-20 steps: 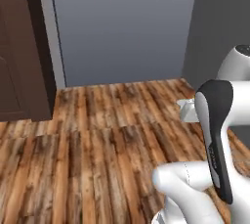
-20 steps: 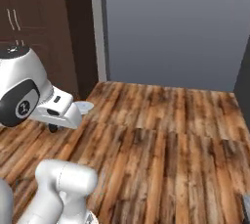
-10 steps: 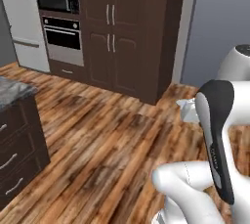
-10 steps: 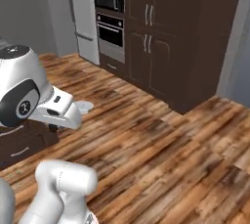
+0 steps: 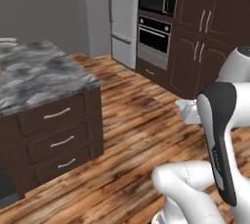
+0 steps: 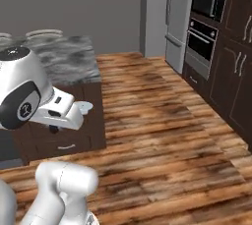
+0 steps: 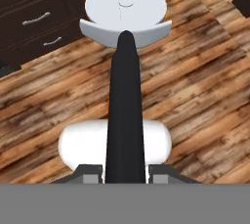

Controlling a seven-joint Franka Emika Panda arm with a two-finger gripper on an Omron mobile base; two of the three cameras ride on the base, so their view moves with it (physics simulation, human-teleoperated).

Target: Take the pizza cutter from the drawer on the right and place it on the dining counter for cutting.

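My gripper is shut on the pizza cutter, whose black handle runs up between the fingertips to a pale round wheel. The hand hangs above the wooden floor, apart from the counter. The cutter's pale wheel sticks out of the white hand in the right base view, and a pale end shows beside the forearm in the left base view. The dining counter, an island with a grey marbled top and dark brown base, stands at the left; it also appears at left in the right base view.
The island's side has three drawers with silver handles. Pale stool backs show behind its far edge. A steel fridge, a wall oven and dark tall cabinets line the back right. Open wooden floor lies between.
The whole picture has swept sideways as the base turned: from a grey wall, past the dark cabinets, to the island now. The gripper has stayed shut on the cutter.
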